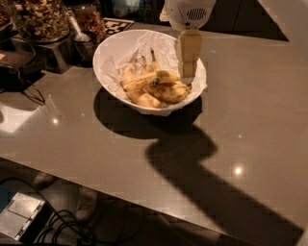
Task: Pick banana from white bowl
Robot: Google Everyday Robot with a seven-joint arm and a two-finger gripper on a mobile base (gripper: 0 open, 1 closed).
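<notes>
One pale tan, flat-sided gripper [186, 79] hung straight down from a round white robot wrist [190, 12] at the top of the view. Its tip was low over the right side of the big, wide white bowl [108, 48], inside the rim. I could not tell if the gripper was spread or pressed together. Its tip was just beside the fruit, and I could not tell if it touched any.

Right under the tip lay the long curved yellow banana with many brown spots [169, 92]. It was in the bowl, on the right side of the pile, with its dark end near the right rim. Two cleaner yellow bananas [139, 81] lay touching it on its left. Crumpled white paper [144, 48] lined the bowl behind the fruit.

The bowl sat on a smooth grey-brown table top [250, 120]. A dark shadow [192, 163] ran from the bowl across the table toward the lower right corner. At the back left stood a big glass jar of nuts [38, 19], with a small metal cup [83, 41] between it and the bowl. A black and white square tag [118, 25] lay flat behind the bowl. Below the table edge, black cables [62, 223] lay on the floor.
</notes>
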